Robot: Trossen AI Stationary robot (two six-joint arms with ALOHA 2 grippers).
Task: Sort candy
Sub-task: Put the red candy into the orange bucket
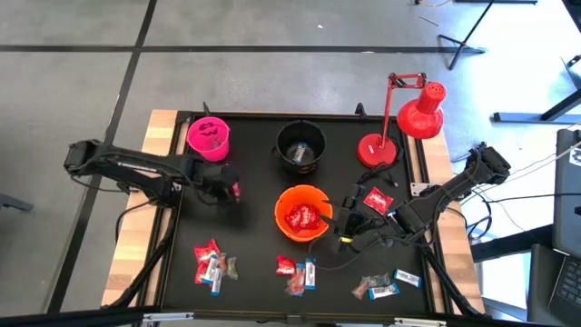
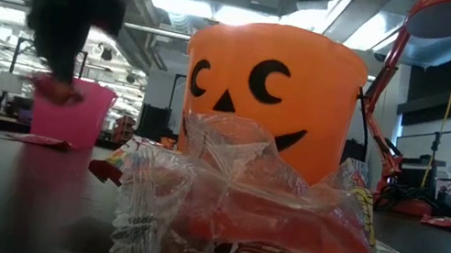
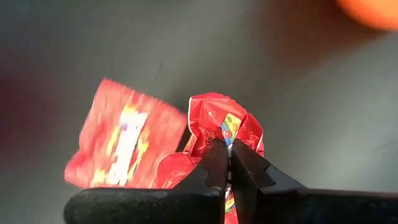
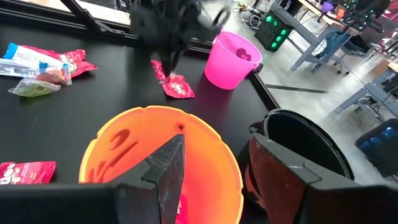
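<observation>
My left gripper [image 1: 232, 191] hovers above the table between the pink bucket [image 1: 209, 139] and the orange bucket [image 1: 303, 213], shut on a crumpled red candy packet [image 3: 217, 121]. A second, flat red packet [image 3: 124, 144] lies on the table just below it. My right gripper [image 4: 217, 180] is open and holds nothing; it stands at the right rim of the orange bucket [image 4: 155, 155], next to the black bucket [image 4: 298, 149]. Red packets [image 1: 304, 218] lie inside the orange bucket. Loose candy sits in piles [image 1: 213, 263], [image 1: 298, 272], [image 1: 386, 286] near the front edge. My left gripper pinches the crumpled red packet at its bunched wrapper edge [image 3: 229, 132] between the two fingertips [image 3: 214, 158], coming from above and pointing down. The packet [image 2: 59, 93] is lifted clear of the table and sticks out just past the fingertips.
A red desk lamp [image 1: 399, 127] stands at the far right corner, with one red packet [image 1: 377, 200] lying near its base. The black bucket [image 1: 300, 148] stands at the far middle of the table. In the low view a clear-wrapped candy pile [image 2: 240, 204] lies before the orange bucket [image 2: 274, 89].
</observation>
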